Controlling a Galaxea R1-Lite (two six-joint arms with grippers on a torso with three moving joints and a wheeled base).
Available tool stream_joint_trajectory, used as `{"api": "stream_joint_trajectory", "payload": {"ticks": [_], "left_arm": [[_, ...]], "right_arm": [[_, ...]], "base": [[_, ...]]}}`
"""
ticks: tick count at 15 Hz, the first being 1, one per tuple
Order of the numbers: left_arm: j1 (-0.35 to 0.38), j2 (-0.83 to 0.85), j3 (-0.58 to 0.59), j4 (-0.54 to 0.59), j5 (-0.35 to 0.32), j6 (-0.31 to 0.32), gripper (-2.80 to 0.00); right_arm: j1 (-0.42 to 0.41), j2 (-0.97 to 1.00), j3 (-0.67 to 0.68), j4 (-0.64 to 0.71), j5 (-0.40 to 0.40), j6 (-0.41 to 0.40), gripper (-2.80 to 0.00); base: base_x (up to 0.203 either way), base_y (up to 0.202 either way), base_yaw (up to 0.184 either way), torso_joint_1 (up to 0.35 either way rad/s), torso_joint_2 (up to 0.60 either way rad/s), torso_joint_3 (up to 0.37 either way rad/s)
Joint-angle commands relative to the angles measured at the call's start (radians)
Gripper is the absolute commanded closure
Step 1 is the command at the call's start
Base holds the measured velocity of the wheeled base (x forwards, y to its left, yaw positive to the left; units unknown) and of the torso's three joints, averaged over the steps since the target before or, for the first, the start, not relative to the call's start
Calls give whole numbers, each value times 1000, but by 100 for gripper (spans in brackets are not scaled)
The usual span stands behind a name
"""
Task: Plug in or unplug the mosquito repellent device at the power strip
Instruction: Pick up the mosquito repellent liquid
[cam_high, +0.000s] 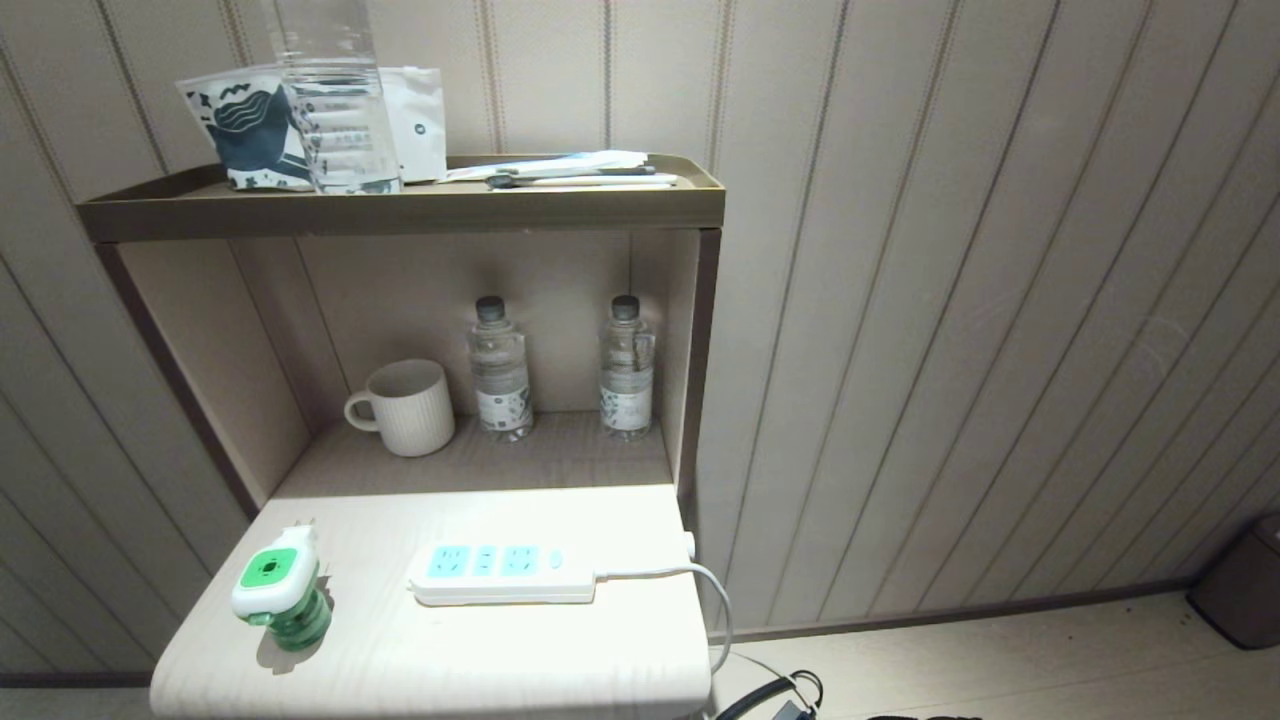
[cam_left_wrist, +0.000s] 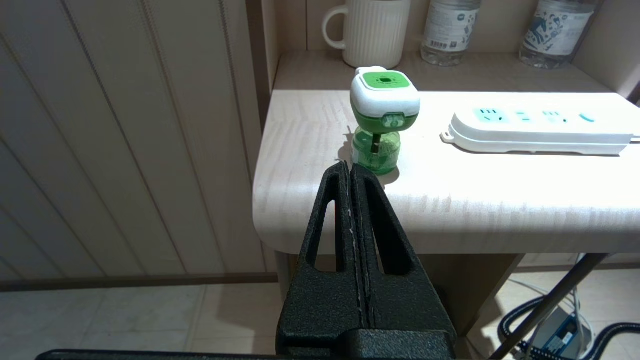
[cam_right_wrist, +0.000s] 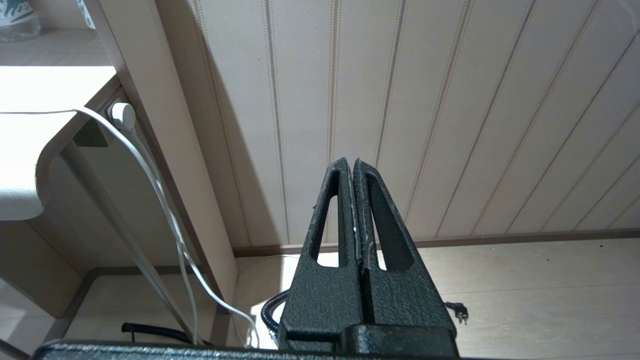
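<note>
The mosquito repellent device (cam_high: 278, 588) (cam_left_wrist: 383, 116) stands upright and unplugged near the front left corner of the pale table (cam_high: 440, 650), its white head with a green centre over a green bottle. The power strip (cam_high: 503, 573) (cam_left_wrist: 537, 131) lies flat to its right, its sockets bare, its white cord (cam_high: 690, 580) running off the table's right edge. My left gripper (cam_left_wrist: 350, 167) hangs shut and empty below and in front of the table edge, short of the device. My right gripper (cam_right_wrist: 350, 162) is shut and empty, off to the right by the panelled wall. Neither gripper shows in the head view.
A ribbed mug (cam_high: 408, 407) and two water bottles (cam_high: 499, 370) (cam_high: 627, 368) stand in the niche behind the table. A shelf (cam_high: 400, 205) above holds a large bottle and packets. Cables (cam_right_wrist: 165, 215) hang beside the table. A dark bin (cam_high: 1240, 585) sits on the floor far right.
</note>
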Motion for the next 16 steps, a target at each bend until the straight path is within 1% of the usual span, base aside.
{"api": "stream_joint_trajectory", "payload": {"ticks": [1,10,13,14,16], "left_arm": [[0,0,0,1,1,0,0],[0,0,-5,12,-2,11,0],[1,12,-26,51,0,42,0],[1,44,-49,54,-4,49,0],[1,161,-118,48,-8,52,0]], "right_arm": [[0,2,0,0,0,0,0],[0,2,0,0,2,-3,0],[0,2,0,0,2,-3,0],[0,2,0,0,2,-3,0],[0,2,0,0,2,-3,0]], "base": [[0,0,0,0,0,0],[0,0,0,0,0,0],[0,0,0,0,0,0],[0,0,0,0,0,0],[0,0,0,0,0,0]]}}
